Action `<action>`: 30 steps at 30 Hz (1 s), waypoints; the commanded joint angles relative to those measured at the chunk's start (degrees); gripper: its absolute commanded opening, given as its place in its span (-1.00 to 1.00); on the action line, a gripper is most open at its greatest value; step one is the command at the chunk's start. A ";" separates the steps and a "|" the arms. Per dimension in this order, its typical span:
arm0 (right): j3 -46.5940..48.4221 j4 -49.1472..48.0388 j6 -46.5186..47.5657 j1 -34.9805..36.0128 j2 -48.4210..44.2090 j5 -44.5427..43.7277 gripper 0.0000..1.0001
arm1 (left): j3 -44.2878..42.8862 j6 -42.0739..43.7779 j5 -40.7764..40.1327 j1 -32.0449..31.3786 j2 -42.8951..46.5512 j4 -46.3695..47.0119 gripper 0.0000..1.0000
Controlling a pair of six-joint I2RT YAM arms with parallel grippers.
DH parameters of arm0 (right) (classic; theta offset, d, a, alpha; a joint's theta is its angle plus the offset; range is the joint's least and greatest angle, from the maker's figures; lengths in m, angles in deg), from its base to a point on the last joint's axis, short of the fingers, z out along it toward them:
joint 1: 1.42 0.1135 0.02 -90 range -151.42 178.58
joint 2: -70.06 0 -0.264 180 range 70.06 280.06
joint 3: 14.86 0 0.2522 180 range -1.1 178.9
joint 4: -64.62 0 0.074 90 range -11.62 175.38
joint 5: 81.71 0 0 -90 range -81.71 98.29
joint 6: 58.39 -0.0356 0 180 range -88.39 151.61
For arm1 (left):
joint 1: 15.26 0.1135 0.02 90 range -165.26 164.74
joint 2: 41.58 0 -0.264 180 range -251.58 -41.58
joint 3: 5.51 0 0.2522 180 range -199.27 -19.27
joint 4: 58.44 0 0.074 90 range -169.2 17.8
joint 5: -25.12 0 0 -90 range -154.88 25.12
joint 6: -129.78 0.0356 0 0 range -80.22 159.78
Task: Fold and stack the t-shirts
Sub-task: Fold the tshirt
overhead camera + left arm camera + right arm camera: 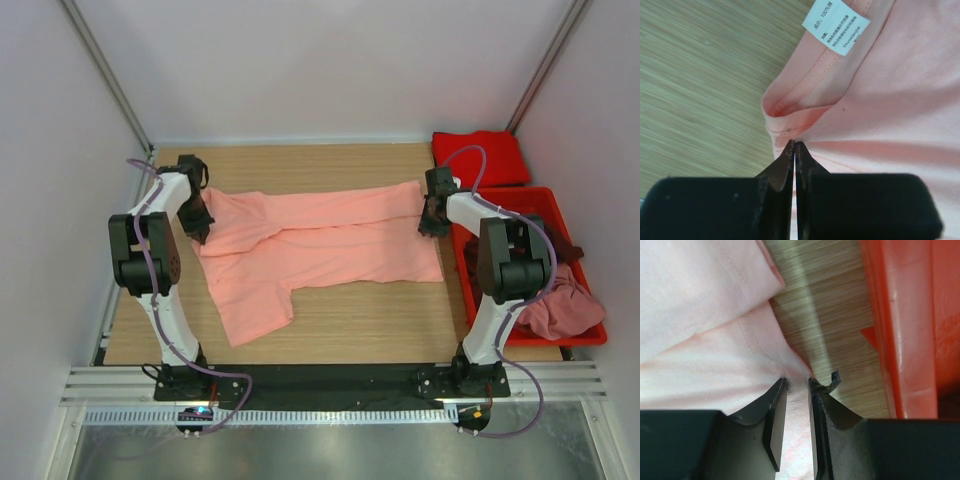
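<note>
the salmon-pink t-shirt [320, 245] lies spread across the middle of the wooden surface [350, 335], stretched between the two arms. the left pincer [794, 145] is pressed together on the shirt's left edge, below the white label [836, 26], while the right pincer [797, 382] pinches a fold at its right edge, beside the red bin [905, 330]. a bright red t-shirt [480, 157] lies folded at the upper right, and a dark maroon t-shirt [568, 250] and a dusty pink t-shirt [565, 308] sit in the bin.
</note>
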 commanded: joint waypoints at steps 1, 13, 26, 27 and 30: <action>-1.65 1.29 0.63 -0.91 1.68 -4.16 -0.39 | -1.90 -0.31 -4.92 0.69 1.89 -2.56 -1.00; -1.12 1.90 0.46 -1.35 0.98 -3.72 -0.39 | -3.05 -0.31 -5.89 0.77 1.81 -3.62 -0.99; 9.95 6.12 -1.04 -1.35 -0.26 7.26 -0.35 | -9.20 -1.27 -0.87 0.33 0.04 -4.50 -0.33; 10.22 6.21 -1.12 -1.43 -0.08 7.53 -0.35 | -8.85 -1.45 -1.84 -0.10 1.09 -4.59 -0.28; 10.74 5.25 -1.39 -1.43 0.53 7.27 -0.34 | -3.51 -2.15 -5.88 -1.85 8.36 -1.88 -0.20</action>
